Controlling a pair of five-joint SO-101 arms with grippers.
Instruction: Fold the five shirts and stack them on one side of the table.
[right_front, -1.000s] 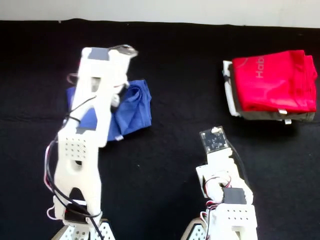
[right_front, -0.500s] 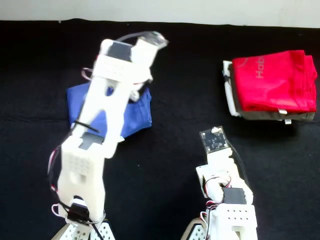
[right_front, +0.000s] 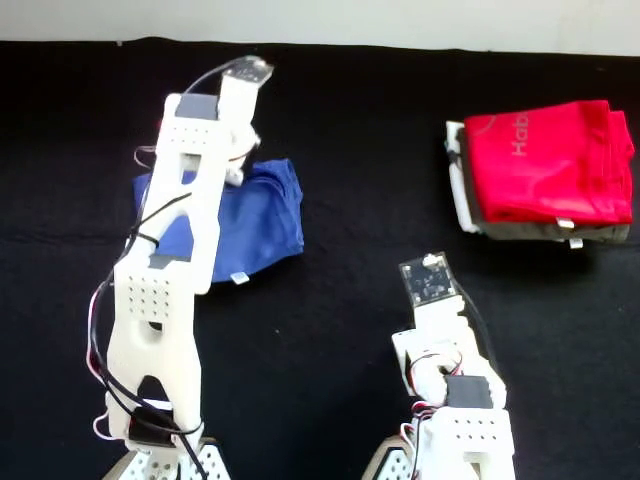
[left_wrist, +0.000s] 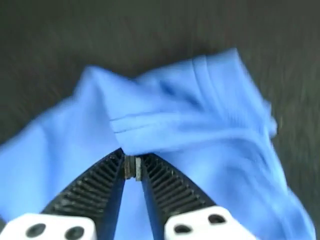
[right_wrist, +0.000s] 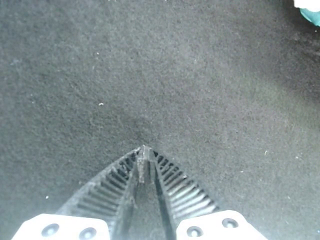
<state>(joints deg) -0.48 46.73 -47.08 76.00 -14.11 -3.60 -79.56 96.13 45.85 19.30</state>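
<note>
Left hand (left_wrist: 132, 167) seemingly touching blue shirt (left_wrist: 200, 130).

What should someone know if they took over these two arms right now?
Left tool: shut, tips at a fold of the blue shirt; I can't tell if cloth is pinched.
Right tool: shut, over the bare table.
Done: a folded stack with the red shirt on top.
Left: the blue shirt lies bunched, apart from the stack; fold and add it.

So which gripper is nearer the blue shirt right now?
Left. The left gripper sits right over the blue shirt, tips at a fold. The right gripper is apart from it, over the black table.
</note>
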